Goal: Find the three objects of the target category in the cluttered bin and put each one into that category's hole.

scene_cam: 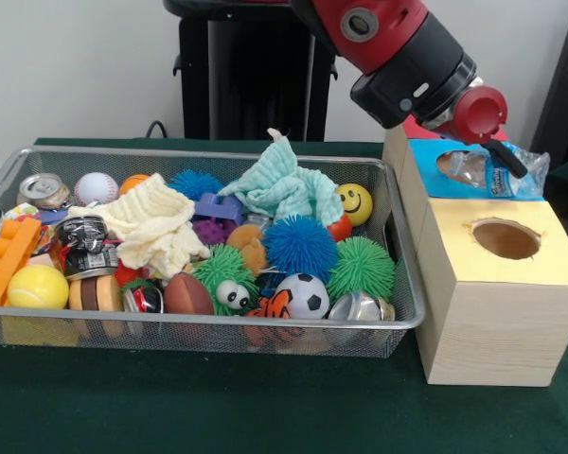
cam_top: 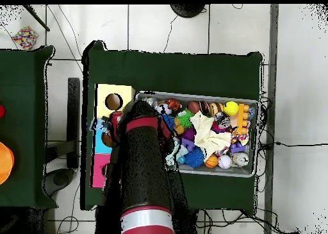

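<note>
The jaws [scene_cam: 505,159] pinch a crinkled clear plastic bottle [scene_cam: 497,172] with a blue label, beside the blue hole [scene_cam: 454,165].

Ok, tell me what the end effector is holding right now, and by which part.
Cannot be told. The end effector hangs right at a crumpled clear plastic item over the box's blue top, but the grip itself is hidden.
</note>
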